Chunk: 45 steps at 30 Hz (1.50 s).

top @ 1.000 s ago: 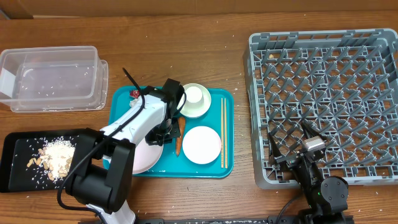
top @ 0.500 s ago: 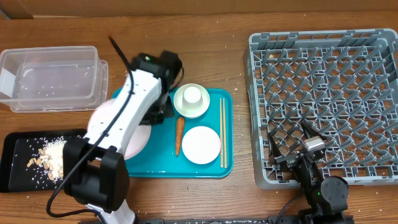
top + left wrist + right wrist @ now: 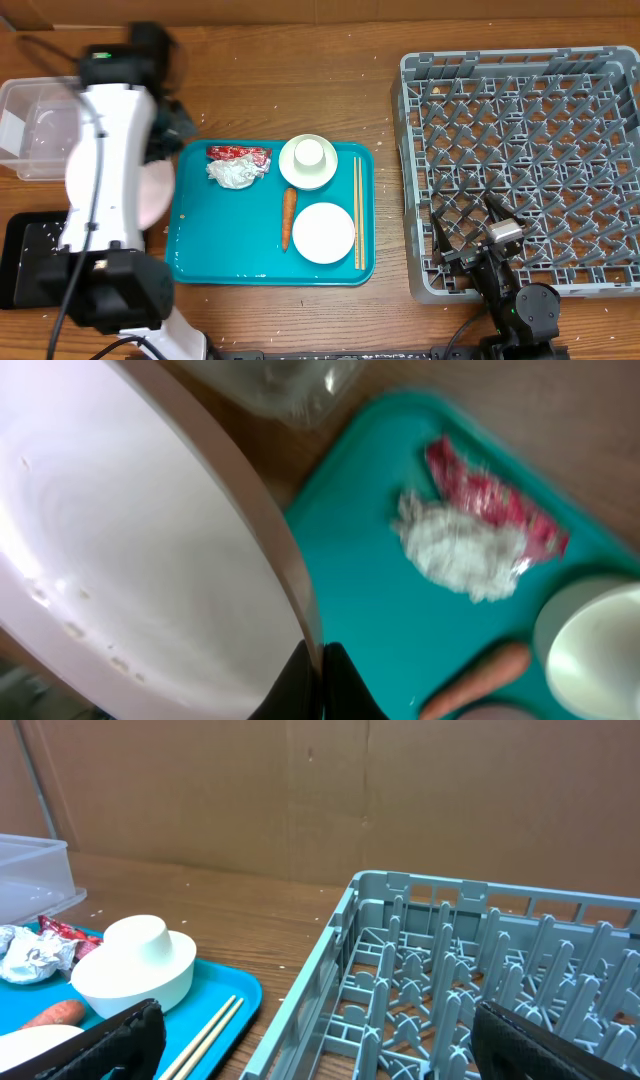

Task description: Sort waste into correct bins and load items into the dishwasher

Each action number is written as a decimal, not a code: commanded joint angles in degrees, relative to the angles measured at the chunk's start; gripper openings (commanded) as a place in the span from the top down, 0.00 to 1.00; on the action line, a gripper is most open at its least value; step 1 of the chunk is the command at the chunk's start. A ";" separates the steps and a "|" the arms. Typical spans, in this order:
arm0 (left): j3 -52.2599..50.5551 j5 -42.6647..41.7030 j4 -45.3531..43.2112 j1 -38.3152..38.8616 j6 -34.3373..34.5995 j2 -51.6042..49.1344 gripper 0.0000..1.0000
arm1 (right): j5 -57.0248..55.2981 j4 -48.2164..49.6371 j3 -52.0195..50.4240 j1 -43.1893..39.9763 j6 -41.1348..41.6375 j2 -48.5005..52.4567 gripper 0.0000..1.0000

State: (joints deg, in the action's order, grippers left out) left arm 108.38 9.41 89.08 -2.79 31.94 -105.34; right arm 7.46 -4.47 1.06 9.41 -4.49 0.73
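My left gripper [image 3: 320,678] is shut on the rim of the large white plate [image 3: 130,540], holding it off the teal tray's left edge, next to the clear tub [image 3: 40,130]. On the teal tray [image 3: 220,250] lie a red wrapper [image 3: 238,152], a crumpled tissue [image 3: 235,172], a carrot [image 3: 288,217], a bowl with a cup in it [image 3: 309,160] and a small dish [image 3: 323,232]. My right gripper [image 3: 475,245] stands open and empty at the front left corner of the grey dish rack [image 3: 530,150].
Chopsticks [image 3: 358,212] lie along the teal tray's right side. The black tray [image 3: 20,260] sits at the front left, mostly covered by my left arm [image 3: 100,180]. A cardboard wall [image 3: 400,790] stands behind the table.
My left arm has swung left with the plate, off the teal tray toward the clear tub, uncovering the wrapper and tissue. The right arm has not moved.
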 commanded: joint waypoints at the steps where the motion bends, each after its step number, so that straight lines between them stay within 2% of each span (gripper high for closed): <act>1: 2.21 -10.75 -4.07 -10.56 -6.54 2.51 0.96 | -0.09 0.28 -0.59 -0.22 -0.04 -0.57 0.00; 12: 1.92 -31.80 -8.87 -35.19 -13.62 2.49 0.96 | -0.09 0.28 -0.59 -0.22 -0.04 -0.57 0.00; 18: 0.83 -50.03 -11.37 -45.83 -16.81 2.47 0.96 | -0.09 0.28 -0.59 -0.22 -0.04 -0.57 0.00; 20: -0.26 -55.21 -11.56 -48.76 -16.79 2.47 0.96 | -0.09 0.28 -0.59 -0.22 -0.04 -0.57 0.00; 26: -2.64 -61.57 -11.72 -55.41 -17.77 1.29 0.96 | -0.09 0.28 -0.59 -0.22 -0.04 -0.57 0.00; 28: -4.70 -66.31 -10.62 -58.07 -18.64 0.59 0.96 | -0.09 0.28 -0.59 -0.22 -0.04 -0.57 0.00; 33: -9.22 -76.94 -10.60 -61.90 -23.10 0.59 0.96 | -0.09 0.28 -0.59 -0.22 -0.04 -0.57 0.00; 35: -10.97 -83.12 -3.85 -63.21 -27.43 0.59 0.96 | -0.09 0.28 -0.59 -0.22 -0.04 -0.57 0.00; 36: -11.39 -85.57 -3.34 -63.69 -30.45 0.61 0.96 | -0.09 0.28 -0.59 -0.22 -0.04 -0.57 0.00; 38: -11.91 -85.05 -7.30 -64.74 -30.14 0.59 0.96 | -0.09 0.28 -0.59 -0.22 -0.04 -0.57 0.00; 39: -12.15 -83.06 -9.31 -65.33 -27.87 0.59 0.96 | -0.09 0.28 -0.59 -0.22 -0.04 -0.57 0.00; 40: -12.37 -81.48 -9.22 -65.96 -25.92 0.59 0.96 | -0.09 0.28 -0.59 -0.22 -0.04 -0.57 0.00; 45: -12.55 -81.33 -6.51 -67.45 -25.94 0.59 0.96 | -0.07 0.28 -0.59 -0.22 -0.04 -0.57 0.00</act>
State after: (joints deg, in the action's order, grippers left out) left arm 96.57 -69.49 81.47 -69.36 6.85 -105.14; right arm 7.49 -4.51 1.06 9.41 -4.49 0.73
